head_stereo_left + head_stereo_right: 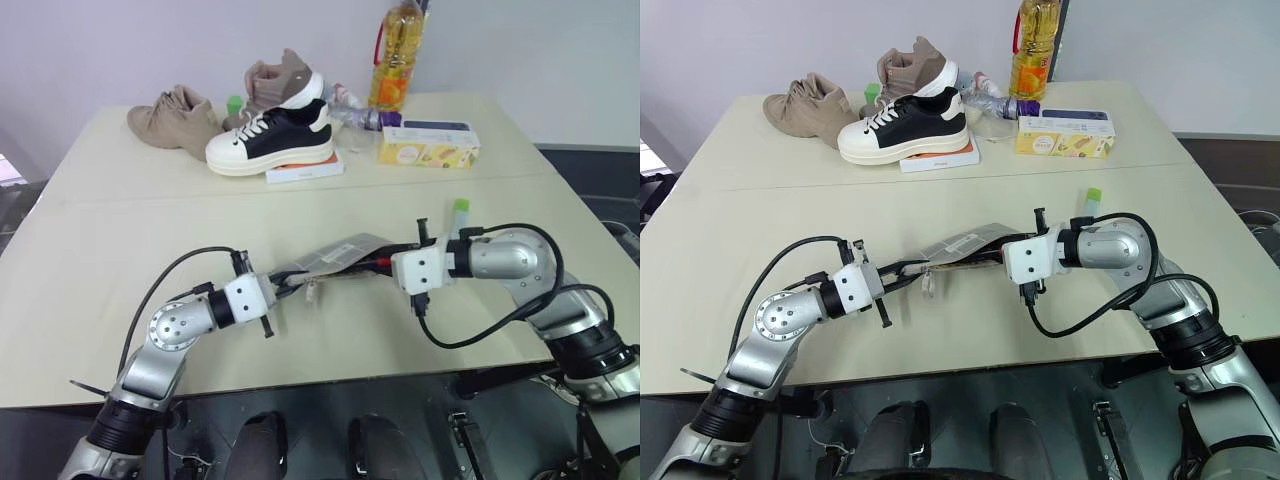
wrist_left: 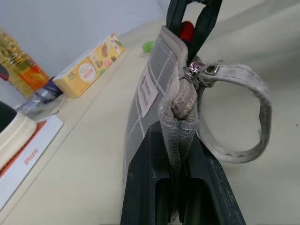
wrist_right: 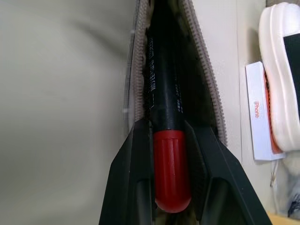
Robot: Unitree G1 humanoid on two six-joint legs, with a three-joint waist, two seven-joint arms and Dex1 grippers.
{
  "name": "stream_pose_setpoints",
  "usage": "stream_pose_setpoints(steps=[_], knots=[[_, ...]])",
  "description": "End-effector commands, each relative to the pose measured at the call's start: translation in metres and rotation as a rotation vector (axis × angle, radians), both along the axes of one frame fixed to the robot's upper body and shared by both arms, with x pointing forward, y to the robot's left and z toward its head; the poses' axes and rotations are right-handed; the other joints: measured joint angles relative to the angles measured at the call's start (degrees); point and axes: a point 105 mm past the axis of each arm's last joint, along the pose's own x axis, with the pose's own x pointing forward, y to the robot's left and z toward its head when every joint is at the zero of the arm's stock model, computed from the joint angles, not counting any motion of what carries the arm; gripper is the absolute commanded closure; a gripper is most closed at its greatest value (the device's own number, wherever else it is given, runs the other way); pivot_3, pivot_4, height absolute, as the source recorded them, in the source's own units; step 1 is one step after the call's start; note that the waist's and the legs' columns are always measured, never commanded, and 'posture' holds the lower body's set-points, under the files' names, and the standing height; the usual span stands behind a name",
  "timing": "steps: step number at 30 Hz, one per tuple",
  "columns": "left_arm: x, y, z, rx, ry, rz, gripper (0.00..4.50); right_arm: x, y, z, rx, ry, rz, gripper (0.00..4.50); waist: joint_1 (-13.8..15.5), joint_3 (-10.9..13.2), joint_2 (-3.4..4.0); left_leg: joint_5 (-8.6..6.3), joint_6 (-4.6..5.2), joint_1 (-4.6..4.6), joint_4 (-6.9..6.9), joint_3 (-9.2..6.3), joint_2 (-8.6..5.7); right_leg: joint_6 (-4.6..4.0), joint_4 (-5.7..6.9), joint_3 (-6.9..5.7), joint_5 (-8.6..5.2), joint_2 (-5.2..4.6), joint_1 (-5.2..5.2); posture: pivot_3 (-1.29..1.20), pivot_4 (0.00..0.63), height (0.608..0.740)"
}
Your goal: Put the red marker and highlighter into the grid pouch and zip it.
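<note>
The grid pouch (image 1: pixel 338 254) hangs just above the table's middle, held between both arms. My left gripper (image 1: pixel 290 279) is shut on the pouch's left end (image 2: pixel 150 89), beside the zipper pull (image 2: pixel 196 71) and a loop strap. My right gripper (image 3: pixel 166 126) is shut on the red cap of the red marker (image 3: pixel 164 84). The marker's black barrel lies inside the open zipper mouth. From the head views, the right gripper (image 1: pixel 993 252) meets the pouch's right end. The highlighter (image 1: pixel 461 209), with its green cap, lies on the table behind my right wrist.
At the table's far side are a black-and-white shoe (image 1: pixel 272 136) on a white phone box (image 1: pixel 305 171), two tan shoes (image 1: pixel 176 119), a yellow carton (image 1: pixel 429 146), a crushed plastic bottle (image 1: pixel 352 108) and an oil bottle (image 1: pixel 397 55). The table's near edge (image 1: pixel 330 385) lies just below my arms.
</note>
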Motion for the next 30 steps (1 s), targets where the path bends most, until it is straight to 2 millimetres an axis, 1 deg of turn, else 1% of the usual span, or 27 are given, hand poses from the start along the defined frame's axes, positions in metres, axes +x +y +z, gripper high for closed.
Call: stream_pose_setpoints(steps=[1,3,4,8,10,12,13,14,15,16,18,19,21,23,27,29,30], knots=[[-0.002,-0.003,0.005,-0.023,-0.028,-0.005,4.5,0.002,0.0,0.023,0.093,-0.039,-0.034,2.14,0.0,0.0,0.0,0.0,0.0,0.0,0.0,0.0,0.0,0.0,0.0,0.0,0.0,0.0,0.0,0.0,0.15,0.74],[0.0,-0.001,0.003,-0.022,-0.03,0.02,4.5,0.003,-0.006,0.03,0.167,0.008,-0.084,1.07,0.0,0.0,0.0,0.0,0.0,0.0,0.0,0.0,0.0,-0.01,0.0,0.0,0.0,-0.01,0.0,0.0,0.15,0.74],[0.001,-0.001,0.002,-0.026,-0.031,0.033,4.5,0.001,-0.01,0.032,0.197,0.042,-0.105,0.7,0.0,0.0,0.0,0.0,0.0,0.0,0.0,-0.01,0.01,-0.01,0.01,0.0,0.0,0.0,0.0,0.0,0.15,0.74],[0.005,0.002,-0.002,-0.042,-0.031,0.095,4.5,0.0,-0.029,0.041,0.403,0.206,-0.225,0.7,0.0,0.0,0.0,0.0,0.0,0.01,0.01,-0.07,0.02,-0.02,0.0,0.0,0.01,-0.02,0.04,0.0,0.15,0.74],[0.008,0.002,-0.004,-0.047,-0.037,0.124,4.5,0.004,-0.041,0.044,0.502,0.253,-0.298,0.7,0.0,0.0,0.0,0.0,0.0,0.02,0.02,-0.15,0.02,-0.04,0.0,0.01,0.02,-0.03,0.06,0.0,0.15,0.74],[0.012,0.002,-0.005,-0.055,-0.049,0.168,4.5,0.022,-0.063,0.045,0.635,0.267,-0.456,0.7,-0.1,0.0,0.0,0.0,0.0,0.06,0.03,-0.22,0.02,-0.08,0.0,0.01,0.04,-0.03,0.09,0.0,0.15,0.74],[0.015,0.003,-0.006,-0.065,-0.056,0.198,4.5,0.036,-0.082,0.04,0.722,0.288,-0.593,0.7,-0.2,0.0,-0.01,0.0,0.0,0.09,0.05,-0.23,0.03,-0.12,0.0,0.01,0.05,-0.02,0.11,0.0,0.15,0.74],[0.018,0.003,-0.006,-0.072,-0.063,0.225,4.5,0.047,-0.098,0.036,0.803,0.304,-0.708,0.43,-0.2,0.0,-0.01,0.0,0.0,0.14,0.06,-0.22,0.03,-0.19,0.0,0.01,0.06,-0.02,0.14,0.0,0.15,0.74],[0.02,0.003,-0.006,-0.079,-0.069,0.247,4.5,0.055,-0.109,0.029,0.865,0.327,-0.797,0.15,-0.2,0.0,-0.01,0.0,0.0,0.16,0.11,-0.22,0.03,-0.34,-0.01,0.01,0.02,-0.02,0.17,0.0,0.15,0.74],[0.021,0.002,-0.005,-0.086,-0.074,0.26,4.5,0.059,-0.116,0.023,0.887,0.333,-0.863,0.04,-0.1,0.0,-0.01,0.0,0.0,0.16,0.13,-0.22,0.04,-0.4,0.0,0.02,0.04,-0.02,0.18,0.0,0.15,0.74],[0.024,0.0,-0.005,-0.096,-0.088,0.28,4.5,0.075,-0.14,0.009,0.921,0.263,-1.07,0.04,-0.2,0.0,0.0,0.01,-0.01,0.15,0.17,-0.2,0.03,-0.42,0.0,0.02,0.05,-0.02,0.18,0.0,0.15,0.74],[0.025,-0.001,-0.004,-0.101,-0.095,0.287,4.5,0.079,-0.147,0.003,0.937,0.255,-1.139,0.04,-0.2,0.0,0.01,0.01,-0.01,0.15,0.19,-0.18,0.04,-0.42,0.01,0.02,0.05,0.0,0.18,0.0,0.15,0.74],[0.027,-0.003,-0.003,-0.11,-0.101,0.297,4.5,0.084,-0.152,-0.005,0.956,0.263,-1.206,0.04,-0.2,0.0,0.02,0.01,-0.01,0.12,0.18,-0.1,0.03,-0.39,0.01,0.09,0.07,0.0,0.12,0.0,0.15,0.74],[0.028,-0.007,0.001,-0.139,-0.1,0.302,4.5,0.091,-0.156,-0.016,1.021,0.296,-1.293,0.04,-0.3,0.0,0.02,0.01,-0.01,0.08,0.13,0.01,0.03,-0.24,0.02,0.09,0.15,0.02,0.07,0.0,0.15,0.74],[0.027,-0.011,0.002,-0.148,-0.099,0.299,4.5,0.099,-0.157,-0.033,1.057,0.332,-1.384,0.04,-0.2,0.0,0.02,0.02,0.0,0.08,0.01,0.09,0.03,-0.08,0.02,0.15,0.24,0.09,-0.01,0.0,0.15,0.74],[0.027,-0.011,0.002,-0.147,-0.098,0.299,4.5,0.1,-0.159,-0.036,1.061,0.331,-1.408,0.56,-0.1,0.0,0.03,0.02,0.0,0.08,-0.05,0.07,0.04,-0.08,0.02,0.15,0.24,0.12,-0.02,0.0,0.15,0.74],[0.027,-0.011,0.001,-0.148,-0.097,0.3,4.5,0.1,-0.159,-0.037,1.07,0.341,-1.409,0.93,-0.1,0.0,0.03,0.02,0.0,0.08,-0.07,0.07,0.04,-0.07,0.02,0.15,0.23,0.12,-0.03,0.0,0.15,0.74]])
